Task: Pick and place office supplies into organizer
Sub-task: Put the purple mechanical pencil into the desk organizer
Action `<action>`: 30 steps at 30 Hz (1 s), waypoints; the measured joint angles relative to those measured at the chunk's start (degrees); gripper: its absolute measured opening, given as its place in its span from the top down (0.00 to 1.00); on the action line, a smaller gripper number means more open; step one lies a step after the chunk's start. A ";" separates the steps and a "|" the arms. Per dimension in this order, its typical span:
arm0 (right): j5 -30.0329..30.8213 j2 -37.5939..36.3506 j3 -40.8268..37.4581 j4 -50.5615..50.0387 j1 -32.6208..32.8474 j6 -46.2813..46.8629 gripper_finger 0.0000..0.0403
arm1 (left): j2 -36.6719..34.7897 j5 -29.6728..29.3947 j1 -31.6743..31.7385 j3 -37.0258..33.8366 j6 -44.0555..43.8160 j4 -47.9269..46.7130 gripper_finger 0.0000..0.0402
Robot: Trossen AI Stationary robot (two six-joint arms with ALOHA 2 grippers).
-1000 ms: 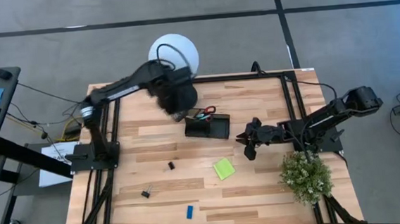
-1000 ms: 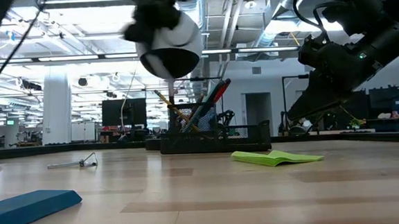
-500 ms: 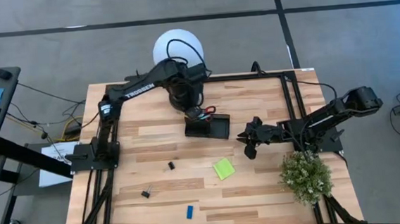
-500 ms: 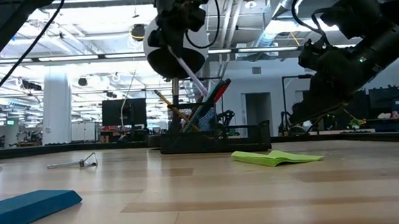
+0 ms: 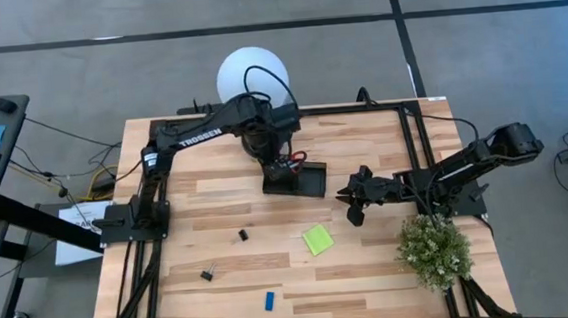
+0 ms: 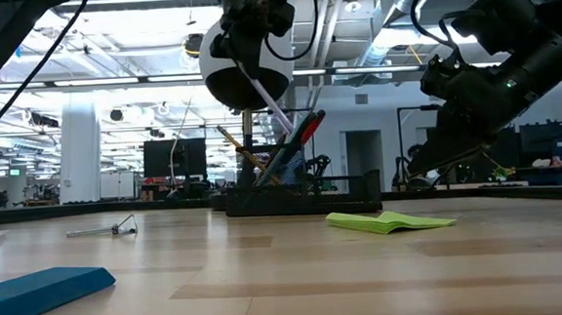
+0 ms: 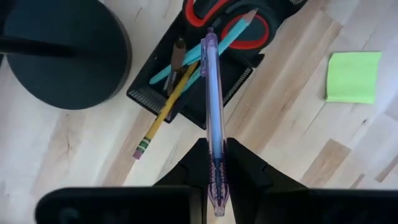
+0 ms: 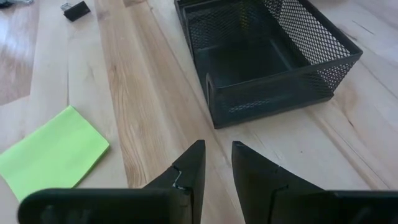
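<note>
Beside organizer (image 5: 294,179): lamp base (image 7: 65,53); sticky pad (image 5: 318,240) well apart.

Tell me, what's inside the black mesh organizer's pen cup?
Inside the black mesh organizer stand red-handled scissors, a light-blue pen, a yellow pencil and a brown pencil. Their lower ends are hidden.

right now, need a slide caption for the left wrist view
Left tool holds a light-purple pen aimed at the organizer compartment with scissors and pencils.

grey floor (image 5: 517,52) | wood table (image 5: 218,224) | bright ceiling lights (image 6: 136,30)
</note>
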 joint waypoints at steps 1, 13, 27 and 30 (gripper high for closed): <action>-0.06 0.00 0.00 -0.02 0.02 0.01 0.82 | 0.00 -0.27 -0.13 0.00 0.00 0.00 0.95; -0.14 0.00 0.00 -0.02 0.15 0.09 0.82 | -2.22 -10.08 -2.76 -0.02 -1.83 -0.02 0.95; -1.66 0.00 0.00 0.37 2.78 0.14 0.82 | -2.82 -10.49 -7.46 -0.02 -6.73 0.02 0.95; -1.65 0.00 0.00 0.37 3.81 0.20 0.82 | -2.82 -10.81 -8.42 -0.02 -7.32 0.00 0.95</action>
